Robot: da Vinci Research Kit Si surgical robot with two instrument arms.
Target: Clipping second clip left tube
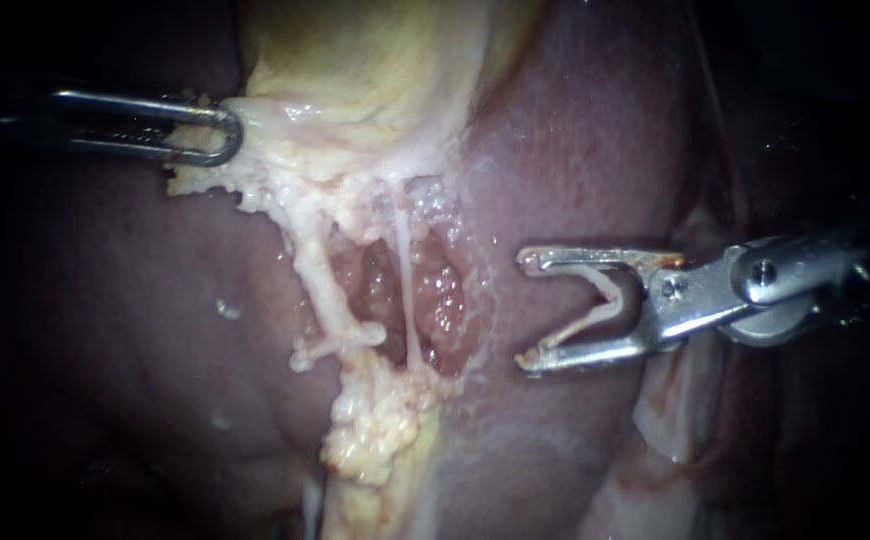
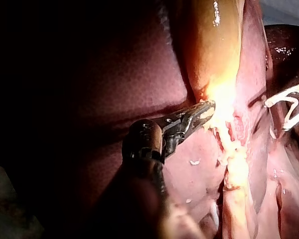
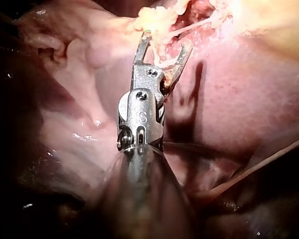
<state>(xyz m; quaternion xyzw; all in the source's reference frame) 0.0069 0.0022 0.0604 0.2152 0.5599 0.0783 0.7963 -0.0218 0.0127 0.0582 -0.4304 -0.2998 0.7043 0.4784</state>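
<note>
Liver (image 1: 575,150) took up most of the endoscope view, with the yellow gallbladder (image 1: 355,60) lying over it. Our left instrument (image 1: 220,130) had its jaws pinched on the fatty tissue (image 1: 255,185) at the gallbladder's lower edge. Our right instrument (image 1: 525,310) hung over bare liver, jaws wide apart with an open clip (image 1: 595,305) seated between them, one leg against each jaw. The left tube (image 1: 320,285), the thicker one, ran down from that fat, well apart from the clip, with a thinner tube (image 1: 405,290) in between. So we'd call this the approach step, nothing clamped yet. Next move probably needs the jaws carried past the thin tube and around the left one only, square to it, before squeezing.
</note>
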